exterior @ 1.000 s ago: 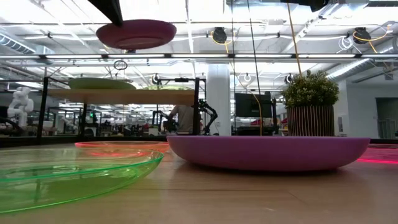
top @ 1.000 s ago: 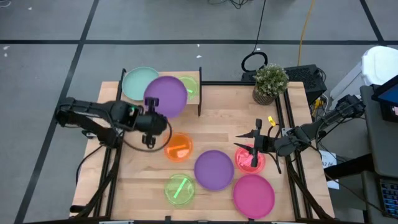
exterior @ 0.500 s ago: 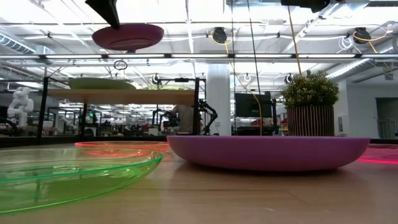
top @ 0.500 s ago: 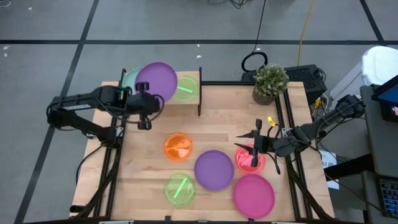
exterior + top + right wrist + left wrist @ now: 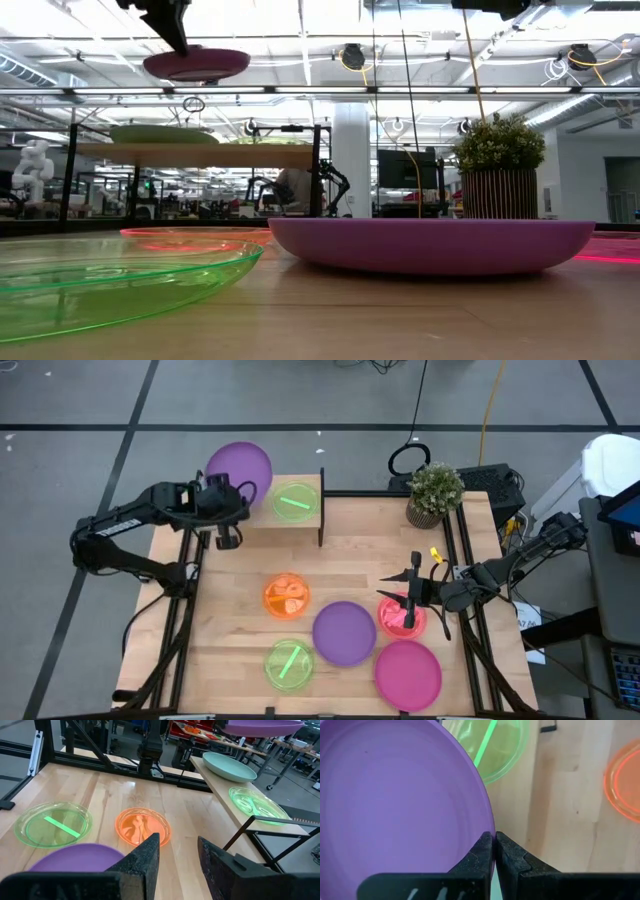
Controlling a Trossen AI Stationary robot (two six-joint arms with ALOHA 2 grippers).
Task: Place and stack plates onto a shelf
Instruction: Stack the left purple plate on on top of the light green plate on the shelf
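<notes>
Pinched thin at its rim by the left hand (image 5: 493,851), the purple plate (image 5: 238,468) above the shelf (image 5: 312,520) looks light, stiff, slippery.

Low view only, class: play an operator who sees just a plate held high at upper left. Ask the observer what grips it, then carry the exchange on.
Observer: The left tool is shut on the rim of the purple plate.
Operator: Is it over the shelf?
Observer: Yes, it hangs above the pale teal plate at the left end of the shelf.
Operator: Anything beside the teal one?
Observer: A translucent green plate lies on the shelf's right half.
</notes>
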